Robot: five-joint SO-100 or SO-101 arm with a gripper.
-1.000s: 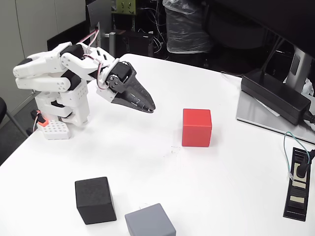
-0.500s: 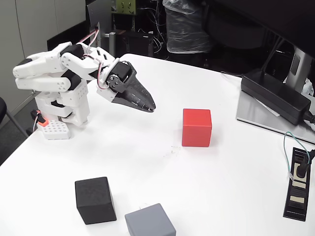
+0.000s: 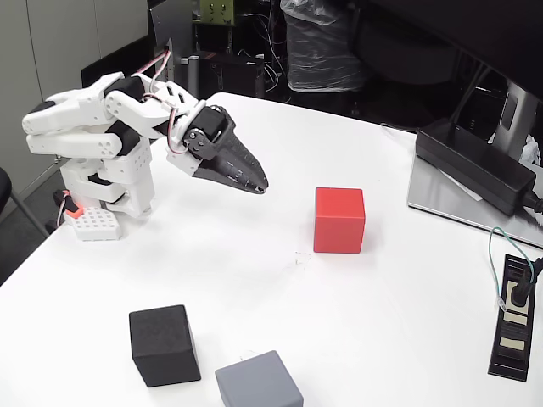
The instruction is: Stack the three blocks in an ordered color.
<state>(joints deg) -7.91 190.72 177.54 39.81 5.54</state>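
The hand (image 3: 257,186) hangs above the bench (image 3: 399,280) with its fingers pressed together and nothing between them. No block is stacked: all three sit apart on the bench surface. The red block (image 3: 339,220) lies nearest, just ahead of the fingertips and lower. The black block (image 3: 164,344) and the grey block (image 3: 258,381) stand close together, well below the hand toward the near bench edge. The step in hand appears to be the first approach. The next move likely calls for spreading the fingers, extending toward the chosen block, and descending to straddle it squarely.
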